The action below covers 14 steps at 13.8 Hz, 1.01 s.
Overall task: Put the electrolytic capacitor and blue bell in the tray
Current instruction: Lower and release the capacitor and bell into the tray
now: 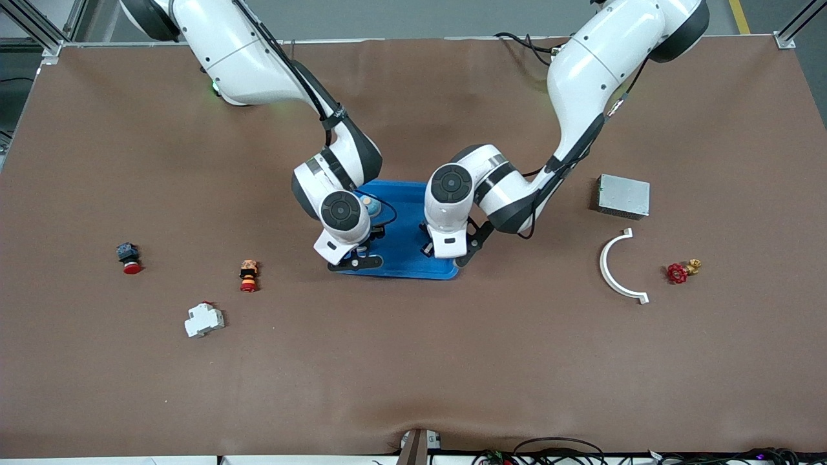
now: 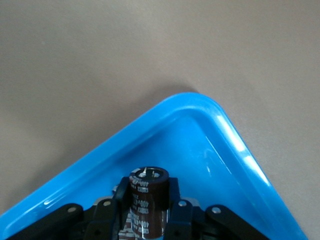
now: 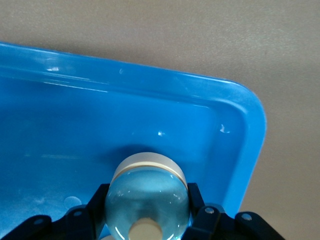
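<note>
Toward the right arm's end of the table lie a red push button (image 1: 129,258), an orange-and-red switch (image 1: 249,275) and a white breaker (image 1: 204,320). The right gripper (image 3: 146,212), over the blue tray (image 1: 407,213), is clamped on the blue bell (image 3: 147,200). The left gripper (image 2: 146,210) pinches the electrolytic capacitor (image 2: 146,200) over a tray corner. Toward the left arm's end sit a grey metal box (image 1: 623,196), a white curved bracket (image 1: 614,266) and a red valve (image 1: 682,270)
</note>
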Tool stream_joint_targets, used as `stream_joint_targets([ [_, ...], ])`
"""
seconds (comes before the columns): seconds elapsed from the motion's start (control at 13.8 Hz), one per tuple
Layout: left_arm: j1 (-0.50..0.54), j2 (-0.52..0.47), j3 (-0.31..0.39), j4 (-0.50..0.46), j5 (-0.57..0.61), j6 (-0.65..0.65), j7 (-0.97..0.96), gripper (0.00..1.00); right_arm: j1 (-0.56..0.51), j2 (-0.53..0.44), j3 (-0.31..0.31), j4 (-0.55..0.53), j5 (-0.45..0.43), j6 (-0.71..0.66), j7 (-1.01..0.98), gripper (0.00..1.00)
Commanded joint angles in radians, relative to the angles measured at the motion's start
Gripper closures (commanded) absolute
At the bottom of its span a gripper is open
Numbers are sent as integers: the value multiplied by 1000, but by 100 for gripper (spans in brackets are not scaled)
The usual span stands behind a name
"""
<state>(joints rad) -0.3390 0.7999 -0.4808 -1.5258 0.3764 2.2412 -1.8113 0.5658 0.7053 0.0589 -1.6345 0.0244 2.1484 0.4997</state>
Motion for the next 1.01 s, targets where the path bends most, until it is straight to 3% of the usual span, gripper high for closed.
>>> stream_joint_targets([
  [0.0,-8,22,10,27,-5,43,-10,100,9,13,-7,16,12,1,7,94],
  [0.07,-8,39,10,29,-5,50,-10,100,9,13,-7,18,12,1,7,80],
  [0.14,-8,50,11,29,-5,52,-10,100,9,13,-7,18,11,-1,7,48],
  [0.22,-8,61,13,29,-7,63,-10,100,9,13,-7,18,12,-1,7,0],
  [0.51,-6,77,13,29,-8,84,-103,100,2,-45,-7,24,11,-89,-7,0],
  [0.58,-6,79,13,29,-10,84,-117,88,-7,-82,-8,28,11,-161,-7,0],
  [0.65,-6,78,13,29,-10,84,-120,49,-15,-119,-8,33,11,-215,-9,0],
  [0.72,-2,73,14,32,-11,84,-122,2,-18,-160,-8,32,11,-270,-9,0],
  [0.94,1,44,14,58,-2,71,-122,0,-21,-306,-13,24,9,-471,-18,0],
])
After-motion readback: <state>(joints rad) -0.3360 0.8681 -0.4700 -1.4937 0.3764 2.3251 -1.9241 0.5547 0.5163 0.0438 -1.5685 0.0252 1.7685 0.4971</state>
